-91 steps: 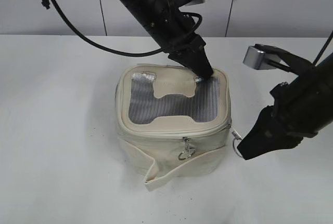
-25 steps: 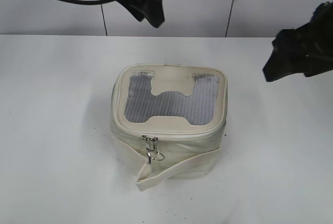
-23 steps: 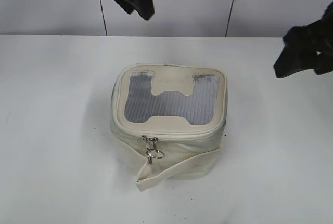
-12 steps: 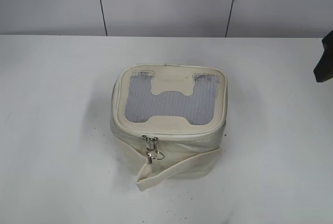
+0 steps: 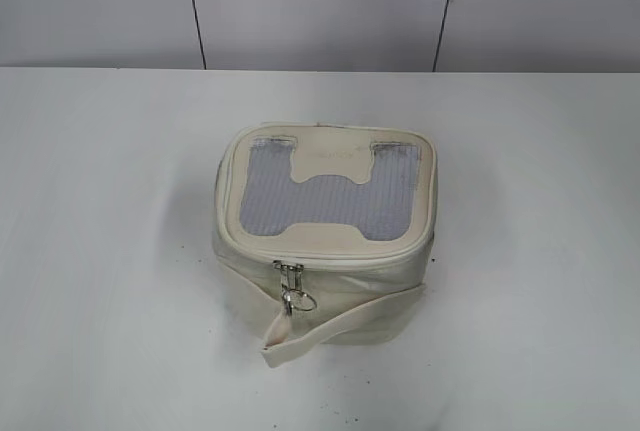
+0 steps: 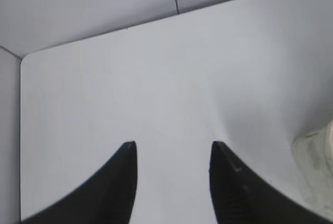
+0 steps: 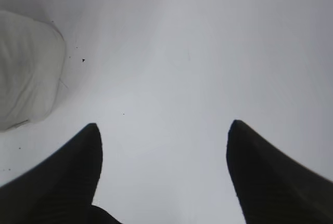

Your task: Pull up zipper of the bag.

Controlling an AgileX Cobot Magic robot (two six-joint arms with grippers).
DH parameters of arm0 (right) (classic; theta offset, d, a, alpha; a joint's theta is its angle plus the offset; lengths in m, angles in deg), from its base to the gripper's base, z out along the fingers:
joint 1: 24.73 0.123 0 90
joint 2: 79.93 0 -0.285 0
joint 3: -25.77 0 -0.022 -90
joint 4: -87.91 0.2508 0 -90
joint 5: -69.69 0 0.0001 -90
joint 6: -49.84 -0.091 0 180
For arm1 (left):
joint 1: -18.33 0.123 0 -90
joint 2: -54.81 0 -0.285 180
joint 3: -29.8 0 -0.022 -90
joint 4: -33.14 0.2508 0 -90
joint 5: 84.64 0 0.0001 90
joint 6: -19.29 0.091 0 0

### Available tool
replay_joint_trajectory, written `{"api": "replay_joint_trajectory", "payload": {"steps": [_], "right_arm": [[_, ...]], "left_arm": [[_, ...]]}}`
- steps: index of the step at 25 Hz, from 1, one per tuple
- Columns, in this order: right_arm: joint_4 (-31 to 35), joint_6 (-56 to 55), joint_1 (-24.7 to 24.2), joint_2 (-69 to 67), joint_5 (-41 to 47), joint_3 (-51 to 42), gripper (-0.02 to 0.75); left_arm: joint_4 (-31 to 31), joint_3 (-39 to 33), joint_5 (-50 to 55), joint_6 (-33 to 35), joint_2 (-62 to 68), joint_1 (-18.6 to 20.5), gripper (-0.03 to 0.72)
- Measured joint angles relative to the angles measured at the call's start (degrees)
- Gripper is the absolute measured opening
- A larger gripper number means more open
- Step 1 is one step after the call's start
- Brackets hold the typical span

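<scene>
Your left gripper (image 6: 173, 148) has its jaws spread with nothing between them, and your right gripper (image 7: 164, 130) is likewise spread wide and empty.

From the exterior camera, you see neither arm. The bag (image 5: 325, 231) sits alone near the middle of the white table (image 5: 100, 201), a little toward the front edge. Its grey mesh window (image 5: 325, 196) faces up. The zipper (image 5: 330, 254) runs closed along the top rim, and its silver pulls (image 5: 293, 286) hang together with a ring at the front face, left of centre. The loose strap (image 5: 340, 323) crosses the front and ends at the lower left. Nothing else stands on the table around the bag.

In your left wrist camera, the black fingertips (image 6: 125, 156) hang above bare table near a rounded far corner; a sliver of the bag shows at the right edge.

In your right wrist camera, the fingertips (image 7: 88, 141) hang over bare table, with the bag's pale side at upper left, well apart from them.
</scene>
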Motion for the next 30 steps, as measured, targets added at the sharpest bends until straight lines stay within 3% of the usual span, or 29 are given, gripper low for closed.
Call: {"api": "replay_joint_trajectory", "payload": {"steps": [6,15,22,30], "right_arm": [[0.0,0.1,0.0,7.7,0.6,-3.8,0.576],[-0.2,0.2,0.0,24.5,0.6,-14.7,0.575],[-0.3,1.0,0.0,41.5,0.4,-24.7,0.575],[-0.3,3.6,0.0,61.4,2.0,-31.8,0.575]], "left_arm": [[2.2,-21.3,0.0,-3.4,-15.8,0.0,0.354],[0.7,-47.3,-2.7,-4.5,-44.1,0.0,0.354],[-0.1,-59.2,-4.1,-4.5,-63.7,0.0,0.354],[-6.1,-62.6,-6.5,0.8,-76.5,0.0,0.352]]}}
